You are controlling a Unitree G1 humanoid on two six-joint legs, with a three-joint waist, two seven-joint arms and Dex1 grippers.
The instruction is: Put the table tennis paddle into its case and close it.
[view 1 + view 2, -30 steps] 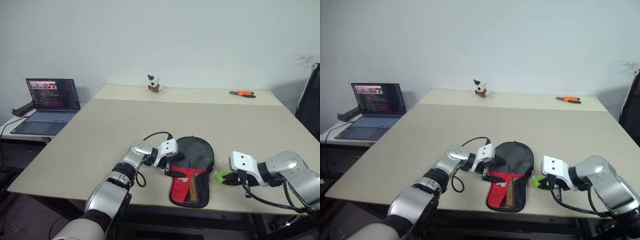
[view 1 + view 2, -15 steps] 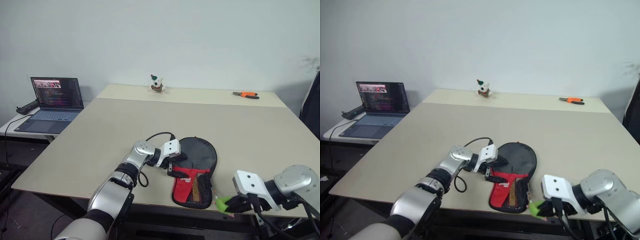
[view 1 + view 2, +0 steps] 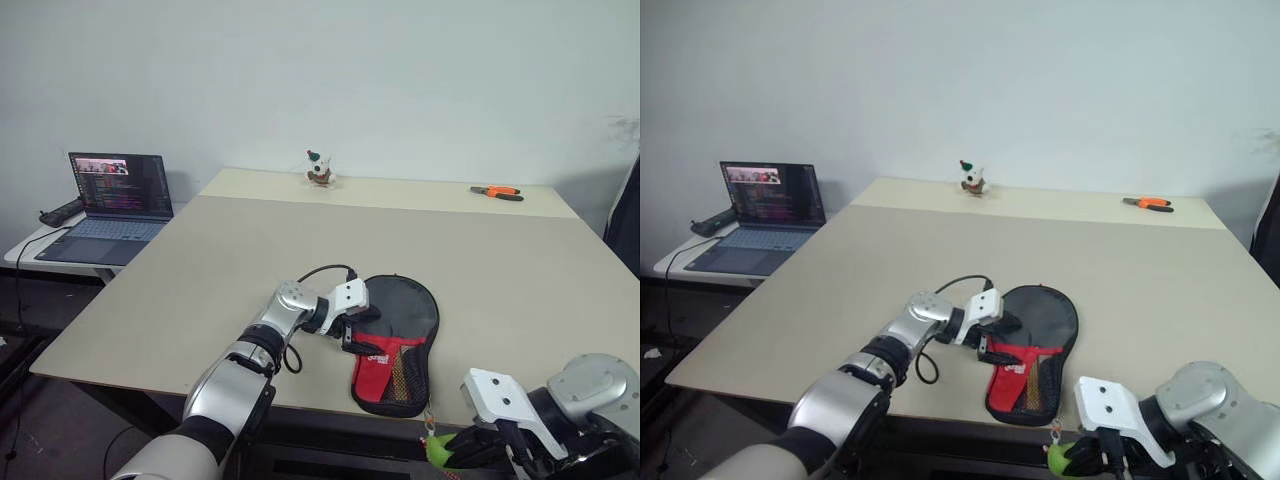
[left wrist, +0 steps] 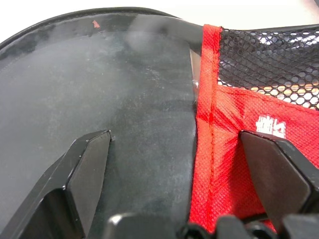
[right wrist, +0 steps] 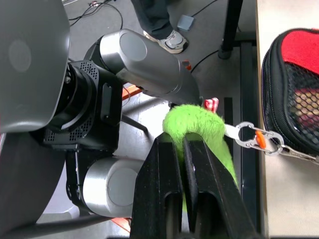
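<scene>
Front edge of the tan table (image 3: 200, 250), and the case (image 3: 400, 340) lies flat there, black rounded part toward twelve o'clock, red part with mesh pocket toward six, its narrow end right at the table's near edge. The table tennis paddle cannot be made out apart from the case; through the mesh in the left wrist view something pale shows, but what it is I cannot tell.

The left gripper (image 3: 362, 322) sits at the case's nine o'clock side, fingers (image 4: 84, 174) spread wide and resting over the fabric, one over the black part and the other over the red, straddling the seam. Nothing is pinched between them.

Down at five o'clock from the case, past the table edge, the right gripper (image 5: 182, 164) has its fingers pressed together on a fuzzy green pull tag (image 5: 199, 132). From that tag a small metal clip (image 5: 256, 138) runs to the case's corner, which hangs at the table edge.

Farther out: an open laptop (image 3: 105, 205) on a side table at ten o'clock, a small figurine (image 3: 319, 170) at the table's far edge at twelve, and orange-handled pliers (image 3: 497, 191) near the far corner at one o'clock.
</scene>
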